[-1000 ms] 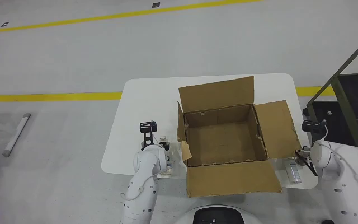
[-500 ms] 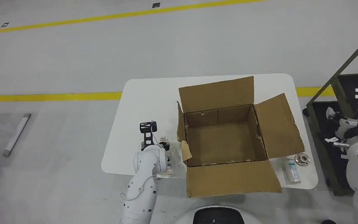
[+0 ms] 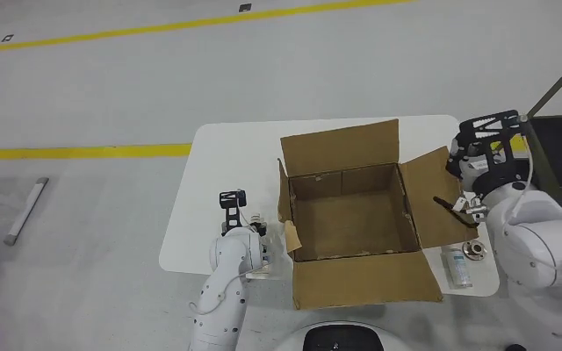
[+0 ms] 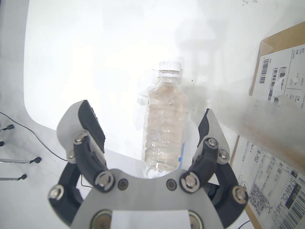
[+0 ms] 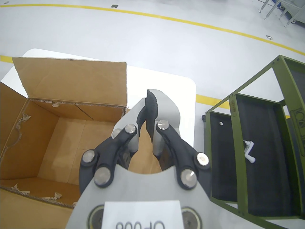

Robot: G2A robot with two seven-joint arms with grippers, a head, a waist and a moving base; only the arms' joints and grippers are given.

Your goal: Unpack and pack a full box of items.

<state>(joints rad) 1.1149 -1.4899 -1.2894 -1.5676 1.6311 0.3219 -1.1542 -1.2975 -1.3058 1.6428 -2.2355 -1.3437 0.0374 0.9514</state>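
The box (image 3: 351, 215) sits open in the middle of the table (image 3: 219, 158), flaps out, and its floor looks bare (so refilling seems the job ahead). The left gripper (image 4: 147, 115) hangs low over the bottle (image 4: 164, 122), jaws spread wide either side of it, neither pad touching. The bottle lies on its side, cap pointing away from the wrist, close to the table's edge and just beside the box's left flap (image 4: 278, 72). The right gripper (image 5: 149, 106) is pinched together on nothing, poised above the right flap (image 3: 439, 197). A tube (image 3: 457, 266) and a small ring (image 3: 475, 250) lie on the table beside that flap.

Dangers now: a round, ribbed bottle can roll or squirt out if the pads close off-centre, and the edge is near enough for it to go overboard. The finger nearest the left flap could snag it and drag the box. Over on the right, a careless descent would crush the flap or sweep the tube off.
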